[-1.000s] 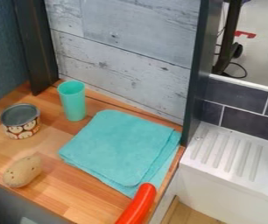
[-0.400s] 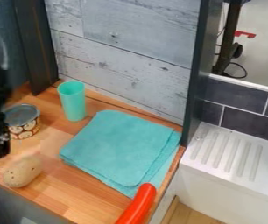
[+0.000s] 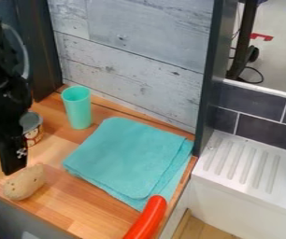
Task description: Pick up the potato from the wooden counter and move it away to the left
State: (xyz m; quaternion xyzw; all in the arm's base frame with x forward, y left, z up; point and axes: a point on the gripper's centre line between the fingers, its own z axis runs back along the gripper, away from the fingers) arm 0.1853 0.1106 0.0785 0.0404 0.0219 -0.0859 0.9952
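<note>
Swung farther in from the left, the pincer (image 3: 11, 163), whether spread or pressed together impossible to tell, brings the potato (image 3: 24, 182) within close reach just below it, a tin (image 3: 34, 134) partly behind.

Soft matt cloth (image 3: 128, 156), smooth wood counter (image 3: 77, 203), glossy plastic-looking cup (image 3: 78, 109)

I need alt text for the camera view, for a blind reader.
A black robot arm hangs at left by a potato, partly hiding a tin. On the wooden counter: turquoise cup, folded cloth; red object at the bottom edge.
</note>
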